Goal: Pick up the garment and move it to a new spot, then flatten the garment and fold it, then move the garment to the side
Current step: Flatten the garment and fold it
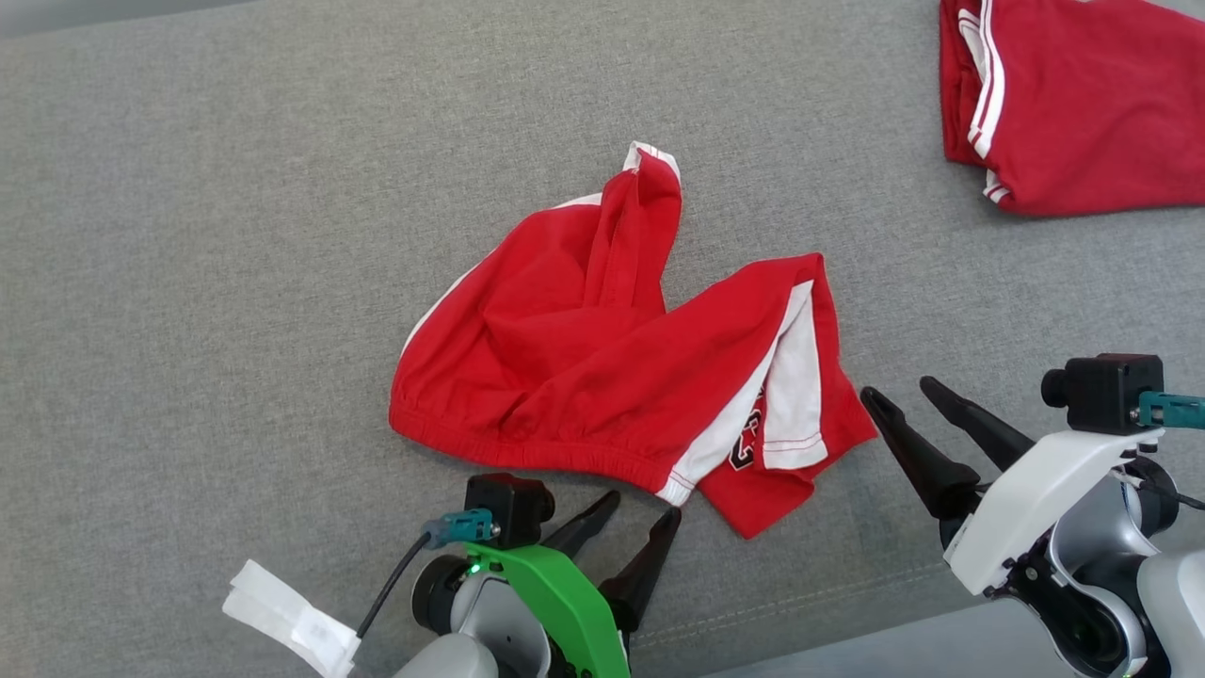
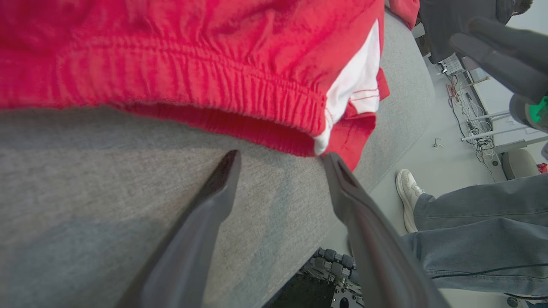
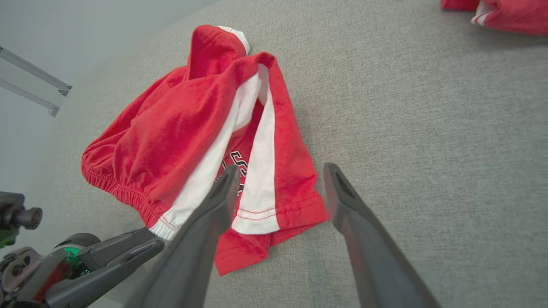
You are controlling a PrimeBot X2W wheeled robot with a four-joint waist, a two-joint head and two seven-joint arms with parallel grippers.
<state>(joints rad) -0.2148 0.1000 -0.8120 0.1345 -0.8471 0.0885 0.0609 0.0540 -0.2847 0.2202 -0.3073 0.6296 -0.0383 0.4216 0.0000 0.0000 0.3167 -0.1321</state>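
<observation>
Nearest the robot, a white tag (image 1: 287,617) hangs by the left arm's cable. The left gripper (image 1: 641,506) rests low over the grey cushion (image 1: 235,235), jaws spread wide and holding nothing. Its right fingertip sits just at the waistband corner of the garment (image 1: 584,348); whether they touch cannot be told. The right gripper (image 1: 897,388), likewise wide open and empty, hovers just beside the garment's hemmed leg. The garment, red shorts with white side stripes, lies crumpled mid-cushion between the grippers, one leg folded up. Beyond the cushion's edge, a person's leg (image 2: 479,231) and white shoe (image 2: 406,188) stand on the floor. Farthest off, a second red garment (image 1: 1073,104) lies well apart.
</observation>
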